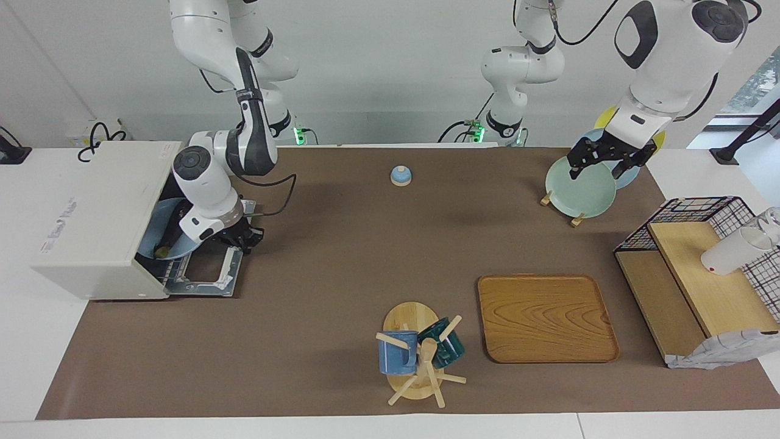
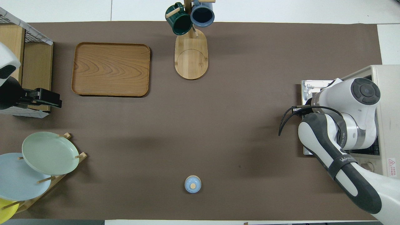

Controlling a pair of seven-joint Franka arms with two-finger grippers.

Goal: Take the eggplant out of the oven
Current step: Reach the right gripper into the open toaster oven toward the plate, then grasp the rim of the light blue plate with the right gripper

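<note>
The off-white oven (image 1: 91, 213) stands at the right arm's end of the table, its door (image 1: 207, 277) folded down flat onto the mat. In its opening, a light blue plate (image 1: 155, 231) carries the dark eggplant (image 1: 169, 241), whose brownish stem tip points out toward the door. My right gripper (image 1: 244, 239) is low over the open door, at the mouth of the oven beside the plate's rim. In the overhead view my right arm (image 2: 343, 125) hides the plate and eggplant. My left gripper (image 1: 597, 172) waits open over the table.
A plate rack with a green plate (image 1: 579, 186) stands near the left arm's base. A small blue knobbed lid (image 1: 400, 175), a wooden tray (image 1: 545, 317), a mug tree with two mugs (image 1: 420, 353) and a wire-and-wood shelf (image 1: 701, 268) are on the mat.
</note>
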